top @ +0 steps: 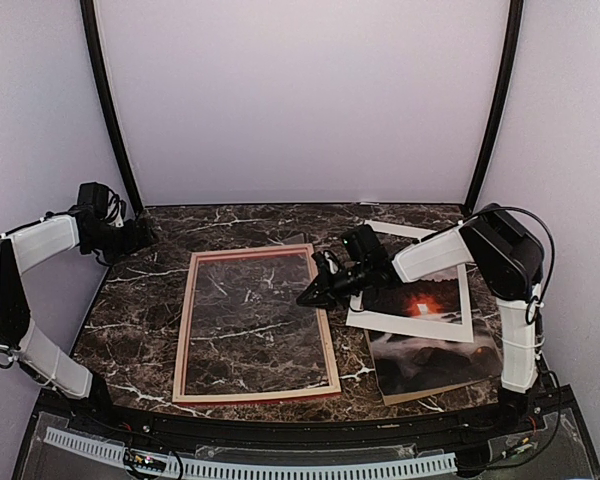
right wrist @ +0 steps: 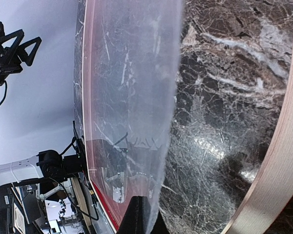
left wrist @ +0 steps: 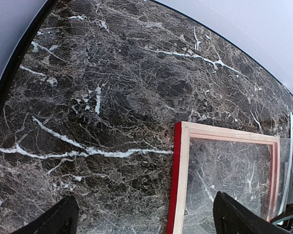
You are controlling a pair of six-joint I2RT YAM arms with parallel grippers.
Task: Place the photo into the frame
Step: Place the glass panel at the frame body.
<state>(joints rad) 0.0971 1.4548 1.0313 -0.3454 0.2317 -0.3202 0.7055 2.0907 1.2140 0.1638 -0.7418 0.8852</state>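
Observation:
The frame [top: 185, 330] lies flat at the table's middle left, pale wood back up; its red-edged corner [left wrist: 181, 161] shows in the left wrist view. At the right lies the photo [top: 435, 362], dark rocks with an orange glow, its far part under a white mat [top: 410, 328]. My right gripper [top: 310, 295] is shut on the right edge of a clear pane [top: 255, 300], tilted up over the frame. In the right wrist view the pane [right wrist: 132, 87] runs edge-on from the shut gripper [right wrist: 144, 217]. My left gripper [left wrist: 144, 222] hangs open over bare marble beside the frame's far-left corner.
A brown backing board [top: 412, 396] peeks out under the photo's near edge. The left arm [top: 50, 240] is held back at the far left. Black posts and pale walls close in the table's sides and back. The frame's pale rail [right wrist: 278, 161] crosses the right wrist view.

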